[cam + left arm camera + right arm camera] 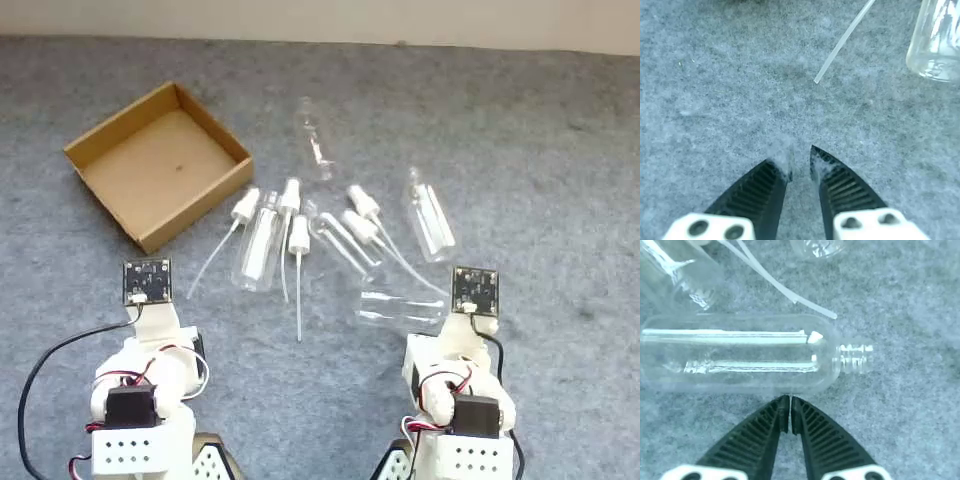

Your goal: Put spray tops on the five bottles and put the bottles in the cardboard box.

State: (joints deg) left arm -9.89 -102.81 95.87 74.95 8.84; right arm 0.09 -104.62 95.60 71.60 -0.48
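Observation:
Several clear bottles lie uncapped on the grey carpet: one far back (313,138), one to the right (428,220), one in the middle (258,240), a slim one (340,240), and one nearest the right arm (400,308). White spray tops (289,195) with long dip tubes lie loose among them. The cardboard box (160,165) stands empty at the back left. My right gripper (790,407) is shut, its tips just short of the nearest bottle (740,357). My left gripper (801,162) is almost closed and holds nothing, with a dip tube end (840,45) ahead of it.
Both arm bases sit at the near edge, the left arm (145,395) and the right arm (460,400). Bare carpet (560,150) lies to the far right and between the arms. A bottle's end (937,45) lies off to one side of my left gripper.

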